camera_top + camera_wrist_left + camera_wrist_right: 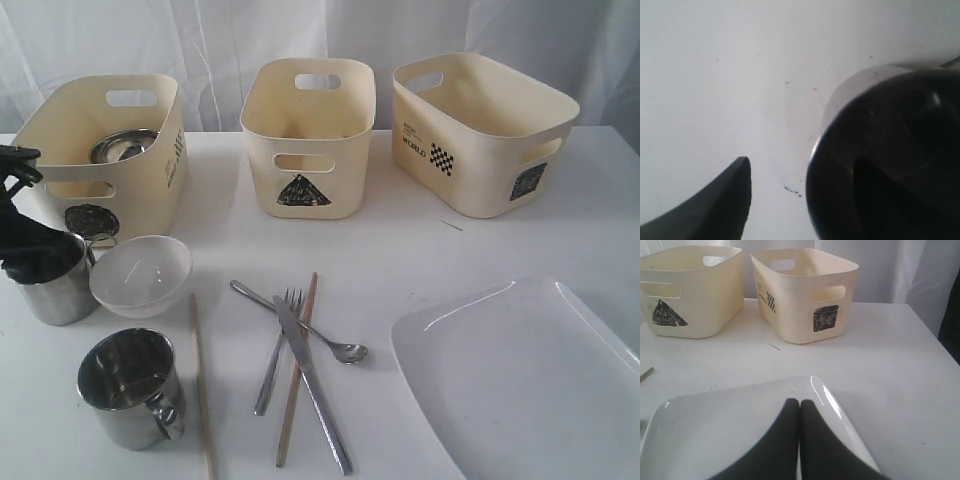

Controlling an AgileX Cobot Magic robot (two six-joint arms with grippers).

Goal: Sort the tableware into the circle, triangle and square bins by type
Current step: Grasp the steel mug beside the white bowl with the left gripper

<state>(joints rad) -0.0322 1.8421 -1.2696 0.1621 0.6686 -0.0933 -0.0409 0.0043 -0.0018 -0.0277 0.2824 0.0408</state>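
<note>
Steel mug (60, 295) rim straddled by wide-spread left gripper (800, 169), beside white bowl (140, 272).

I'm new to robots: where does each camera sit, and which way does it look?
Exterior: high before the table, facing the circle bin, triangle bin and square bin; only the left gripper shows, at a mug.
Left wrist: on the left arm, looking down at that mug; its fingers show, apart.
Right wrist: low over the plate, facing the triangle and square bins; the shut right gripper shows.
Shared: exterior and right wrist both see plate and those two bins.
</note>
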